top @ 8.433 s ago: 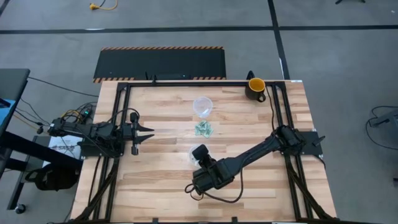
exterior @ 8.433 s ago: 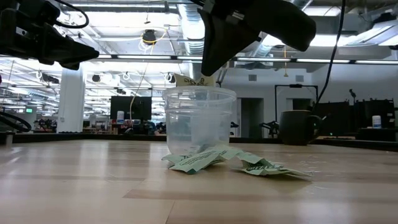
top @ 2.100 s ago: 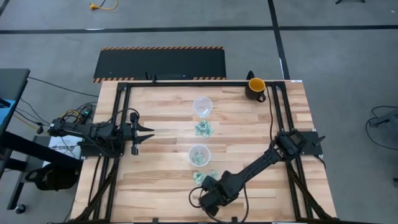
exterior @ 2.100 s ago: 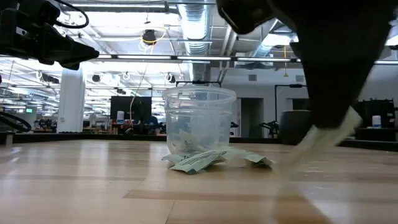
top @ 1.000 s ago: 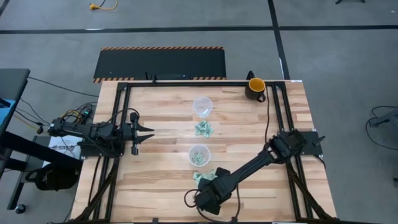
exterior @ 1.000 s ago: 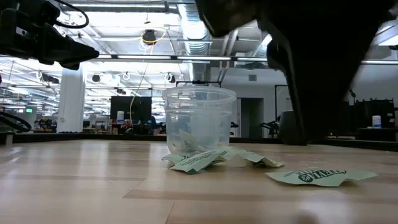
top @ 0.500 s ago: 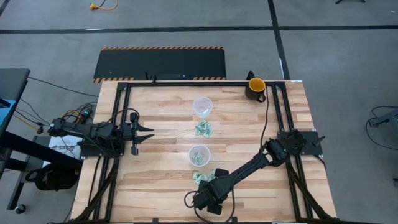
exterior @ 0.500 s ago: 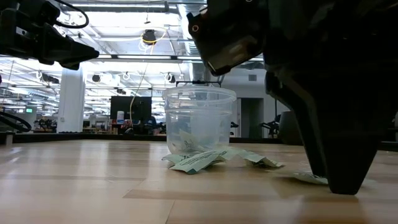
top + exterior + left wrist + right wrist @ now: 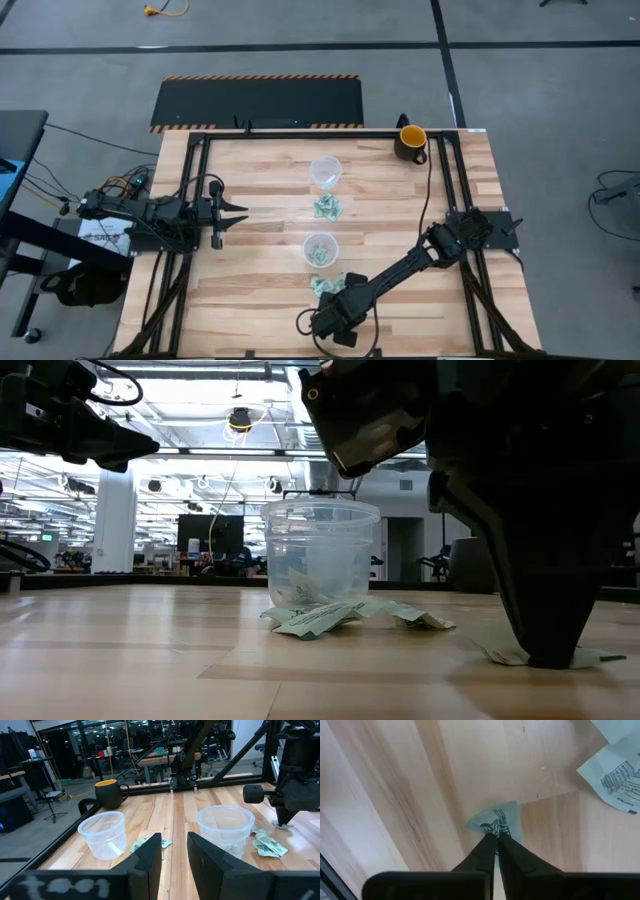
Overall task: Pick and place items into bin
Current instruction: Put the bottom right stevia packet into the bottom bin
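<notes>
The table [image 9: 250, 290] carries two clear cups and a yellow-and-dark mug [image 9: 410, 141] at its far edge, well apart from the working arm. The left gripper [image 9: 228, 212] waits over the table's left side, fingers partly apart and holding nothing.

The right gripper [image 9: 548, 655] is down at the table surface near the front edge. Its fingers [image 9: 487, 851] are pinched together on the middle of one pale green packet [image 9: 496, 820], which lies flat on the wood directly under the tips. The near cup [image 9: 321, 249], which already holds some packets, stands just beyond the gripper; a small cluster of loose packets [image 9: 328, 285] lies between the two. The far cup [image 9: 326, 171] and a further pile [image 9: 327, 207] lie farther off along the same line.

Judgement: the step in hand is the pick. The hold is near the packet's middle; still, the lift should go straight up and slowly, to avoid the thin packet slipping out or dragging its neighbours. The carry to the near cup is short; release should occur with the tips over the cup's mouth, clear of the light rim, which could tip if struck.
</notes>
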`<state>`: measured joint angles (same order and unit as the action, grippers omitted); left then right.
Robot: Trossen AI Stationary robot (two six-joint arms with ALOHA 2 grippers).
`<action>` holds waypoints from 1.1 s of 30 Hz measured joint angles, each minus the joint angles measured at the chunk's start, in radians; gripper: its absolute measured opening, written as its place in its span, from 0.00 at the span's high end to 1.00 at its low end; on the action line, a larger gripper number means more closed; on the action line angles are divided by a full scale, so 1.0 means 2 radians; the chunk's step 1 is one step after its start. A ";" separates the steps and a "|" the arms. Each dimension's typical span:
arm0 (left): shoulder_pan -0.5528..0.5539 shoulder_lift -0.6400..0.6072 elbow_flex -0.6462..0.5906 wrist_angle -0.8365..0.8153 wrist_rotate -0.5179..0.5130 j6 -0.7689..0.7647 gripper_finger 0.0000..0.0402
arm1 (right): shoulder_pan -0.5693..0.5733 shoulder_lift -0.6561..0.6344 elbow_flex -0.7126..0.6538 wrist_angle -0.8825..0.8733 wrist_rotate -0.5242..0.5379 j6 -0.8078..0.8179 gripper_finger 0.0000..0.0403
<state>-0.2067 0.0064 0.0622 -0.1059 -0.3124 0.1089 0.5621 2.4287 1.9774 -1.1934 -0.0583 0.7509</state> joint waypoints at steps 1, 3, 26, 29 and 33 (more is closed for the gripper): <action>0.000 0.000 0.000 0.000 0.000 0.000 0.79 | 0.000 0.000 0.001 -0.001 0.000 0.000 0.97; 0.000 0.000 0.000 0.000 0.000 0.000 0.79 | 0.001 0.001 0.011 -0.011 0.001 0.000 0.97; 0.000 0.000 0.000 0.000 0.000 0.000 0.79 | -0.056 -0.026 0.187 -0.184 0.202 -0.093 0.99; 0.000 0.000 0.000 0.000 0.000 0.000 0.79 | -0.080 -0.030 0.187 -0.178 0.202 -0.126 1.00; 0.000 0.000 0.000 0.000 0.000 0.000 0.79 | -0.110 -0.030 0.187 -0.162 0.198 -0.172 1.00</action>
<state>-0.2067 0.0066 0.0623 -0.1059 -0.3126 0.1089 0.3423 2.3692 2.3512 -1.5178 0.3386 0.4073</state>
